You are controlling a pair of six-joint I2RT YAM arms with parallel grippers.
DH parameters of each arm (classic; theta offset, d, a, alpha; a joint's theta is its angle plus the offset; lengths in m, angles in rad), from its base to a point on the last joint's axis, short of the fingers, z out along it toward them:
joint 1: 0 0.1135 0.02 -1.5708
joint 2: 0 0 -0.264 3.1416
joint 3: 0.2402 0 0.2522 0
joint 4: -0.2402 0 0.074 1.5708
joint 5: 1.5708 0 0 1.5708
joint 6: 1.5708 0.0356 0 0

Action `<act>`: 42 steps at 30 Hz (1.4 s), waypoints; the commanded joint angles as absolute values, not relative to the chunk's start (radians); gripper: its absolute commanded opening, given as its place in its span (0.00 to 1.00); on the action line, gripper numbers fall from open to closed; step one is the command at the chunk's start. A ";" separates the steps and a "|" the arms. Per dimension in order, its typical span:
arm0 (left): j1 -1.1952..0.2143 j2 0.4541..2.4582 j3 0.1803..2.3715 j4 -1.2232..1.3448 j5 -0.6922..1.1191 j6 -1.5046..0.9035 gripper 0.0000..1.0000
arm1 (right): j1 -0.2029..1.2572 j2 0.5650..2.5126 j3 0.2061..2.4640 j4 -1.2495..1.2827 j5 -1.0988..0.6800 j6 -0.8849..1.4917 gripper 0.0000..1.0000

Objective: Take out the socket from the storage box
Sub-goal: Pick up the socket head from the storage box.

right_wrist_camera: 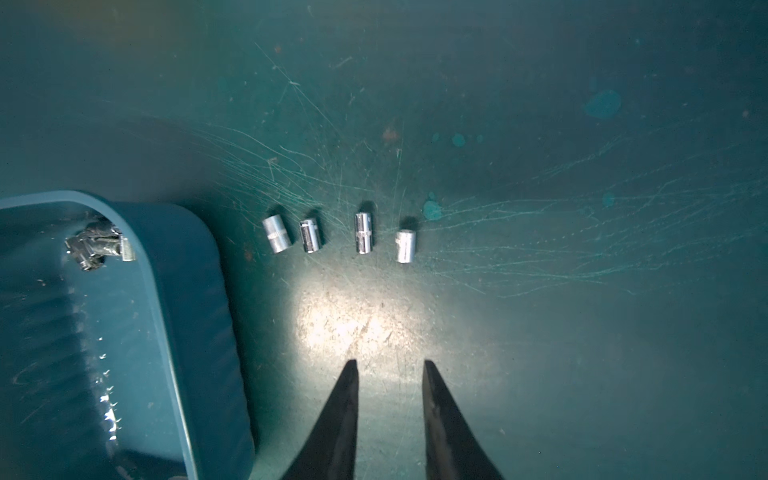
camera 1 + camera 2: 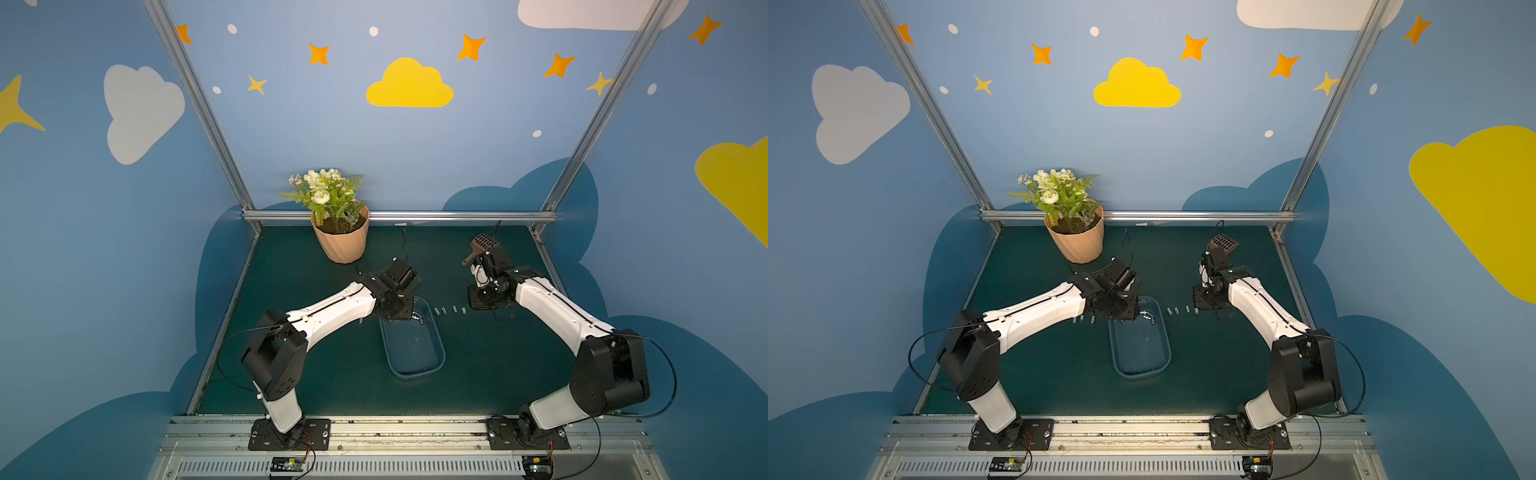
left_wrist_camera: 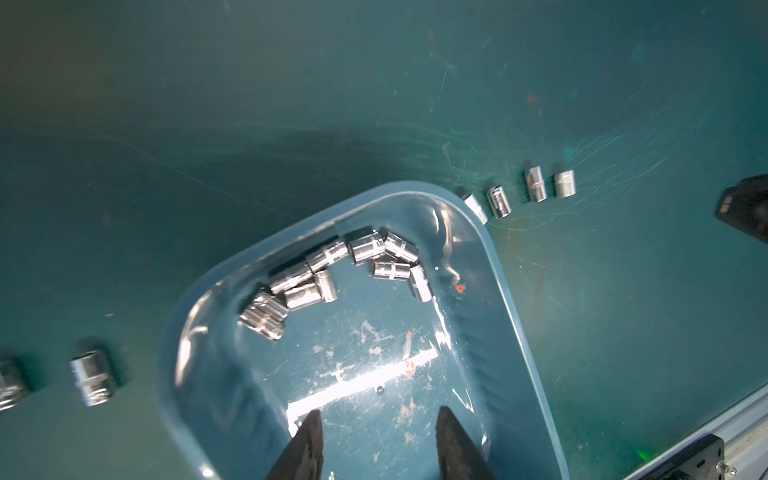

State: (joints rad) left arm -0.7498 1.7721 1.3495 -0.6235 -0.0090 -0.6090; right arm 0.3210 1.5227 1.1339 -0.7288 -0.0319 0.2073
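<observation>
Green mat point(image 2: 332, 374): flowerpot point(image 2: 340, 245) beyond storage box point(image 2: 412, 376)

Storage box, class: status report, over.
Left gripper open, empty, over storage box. Right gripper open, empty, over mat. Sockets clustered at box's far end, unobstructed.

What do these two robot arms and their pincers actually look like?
Both the left arm and right arm have smooth white shells, chunky black joints and thin black looping cables. The left gripper and right gripper each end in two tapered black fingers.
</observation>
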 commanded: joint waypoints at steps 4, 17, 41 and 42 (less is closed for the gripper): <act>-0.765 1.878 1.408 -0.634 0.030 -0.650 0.46 | 0.307 1.483 1.102 -0.731 -0.057 0.222 0.28; -0.767 2.032 1.527 -0.659 0.041 -0.651 0.46 | 0.289 1.469 1.071 -0.715 -0.074 0.227 0.28; -0.754 2.149 1.604 -0.685 0.031 -0.637 0.41 | 0.275 1.469 1.052 -0.703 -0.092 0.230 0.28; -0.752 2.152 1.604 -0.685 0.032 -0.636 0.41 | 0.276 1.470 1.052 -0.701 -0.091 0.230 0.28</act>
